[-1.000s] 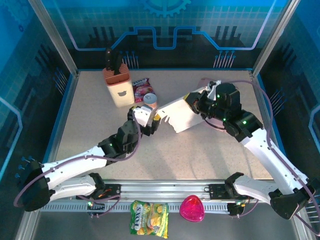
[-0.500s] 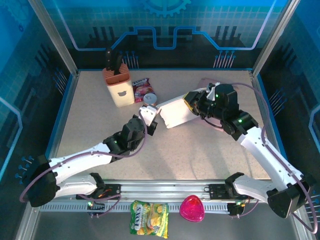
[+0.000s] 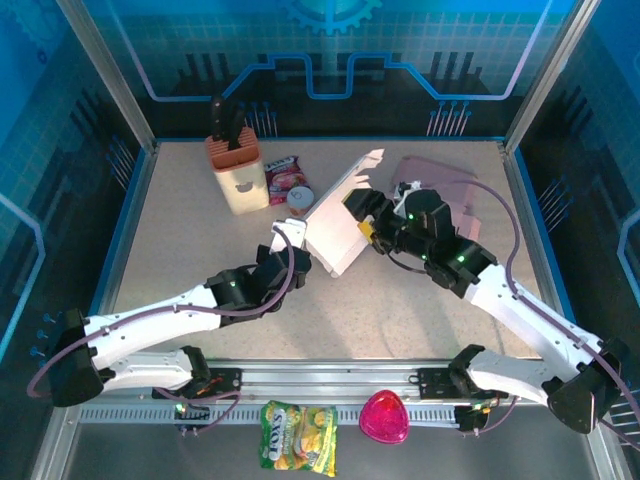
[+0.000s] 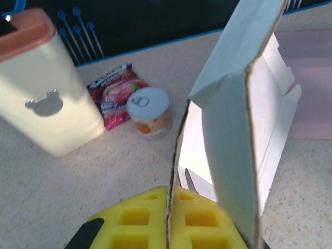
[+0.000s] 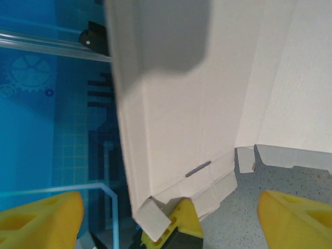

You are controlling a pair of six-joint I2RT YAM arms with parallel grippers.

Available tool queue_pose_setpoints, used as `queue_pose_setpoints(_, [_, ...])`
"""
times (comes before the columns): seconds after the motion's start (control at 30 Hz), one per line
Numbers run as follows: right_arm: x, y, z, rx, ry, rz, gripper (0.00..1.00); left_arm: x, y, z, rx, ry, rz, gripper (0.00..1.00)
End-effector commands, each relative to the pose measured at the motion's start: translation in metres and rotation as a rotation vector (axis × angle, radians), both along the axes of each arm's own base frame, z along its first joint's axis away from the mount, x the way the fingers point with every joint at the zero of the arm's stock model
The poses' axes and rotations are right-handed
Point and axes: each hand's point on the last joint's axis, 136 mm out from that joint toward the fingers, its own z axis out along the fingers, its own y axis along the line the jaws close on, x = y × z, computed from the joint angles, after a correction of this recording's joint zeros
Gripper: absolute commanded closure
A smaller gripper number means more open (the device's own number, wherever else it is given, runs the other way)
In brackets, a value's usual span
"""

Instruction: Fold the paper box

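left hand: clenched on the bottom edge of one thin panel of the paper box, on the near side of mid-bench.
paper box: mid-bench, lifted off the flat and only half formed. The panels stand tilted, with the top flaps pointing toward the far edge. One crease runs down the corner closest to the left wrist camera.
right hand: just right of the box, fingers spread wide, gripping nothing. The white inner wall faces it.
beyond the box: small can, then snack packet and cream knife block toward the far left corner. A pink sheet lies flat near the far right corner.
step in hand (judged): raising the walls. No flap is tucked yet, so the task is well short of done.
next move (judged): the right hand must take a free wall or flap and crease it along its score while the left hand anchors. The thin pinch could slip.
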Motion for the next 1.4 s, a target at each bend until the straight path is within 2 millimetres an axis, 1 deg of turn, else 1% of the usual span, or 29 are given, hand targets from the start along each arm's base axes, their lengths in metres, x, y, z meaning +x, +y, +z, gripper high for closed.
queue_pose_setpoints(0.0, [0.013, 0.008, 0.019, 0.014, -0.052, -0.035, 0.15, -0.006, 0.009, -0.001, -0.004, 0.02, 0.058, 1.0])
queue_pose_setpoints(0.17, [0.015, 0.032, 0.025, -0.006, -0.071, 0.012, 0.2, -0.008, 0.008, 0.0, 0.002, 0.017, 0.048, 1.0])
queue_pose_setpoints(0.23, [0.016, 0.041, 0.024, -0.019, -0.068, 0.027, 0.25, -0.008, 0.008, 0.001, 0.002, 0.015, 0.043, 1.0])
queue_pose_setpoints(0.4, [0.022, 0.058, 0.014, -0.017, -0.045, 0.056, 0.39, -0.009, 0.007, 0.004, 0.006, 0.009, 0.029, 1.0])
queue_pose_setpoints(0.53, [0.027, 0.066, 0.014, -0.021, -0.04, 0.07, 0.46, -0.01, 0.006, 0.004, 0.007, 0.009, 0.023, 1.0])
queue_pose_setpoints(0.87, [0.03, 0.069, -0.001, -0.025, -0.011, 0.067, 0.75, -0.01, 0.005, 0.004, 0.007, 0.007, 0.016, 1.0])
queue_pose_setpoints(0.97, [0.031, 0.068, -0.003, -0.026, -0.006, 0.061, 0.77, -0.011, 0.006, 0.005, 0.008, 0.006, 0.015, 1.0])
queue_pose_setpoints(1.03, [0.032, 0.068, -0.005, -0.028, 0.001, 0.06, 0.77, -0.011, 0.006, 0.005, 0.008, 0.004, 0.013, 1.0])
queue_pose_setpoints(1.13, [0.034, 0.068, -0.009, -0.029, 0.01, 0.058, 0.71, -0.011, 0.006, 0.006, 0.008, 0.002, 0.012, 1.0])
queue_pose_setpoints(1.27, [0.036, 0.068, -0.012, -0.029, 0.024, 0.056, 0.69, -0.011, 0.006, 0.006, 0.008, 0.002, 0.008, 1.0])
queue_pose_setpoints(1.3, [0.037, 0.068, -0.013, -0.029, 0.026, 0.055, 0.69, -0.011, 0.006, 0.006, 0.008, 0.002, 0.008, 1.0])
queue_pose_setpoints(1.37, [0.037, 0.067, -0.014, -0.029, 0.03, 0.051, 0.74, -0.011, 0.006, 0.007, 0.009, 0.002, 0.008, 1.0])
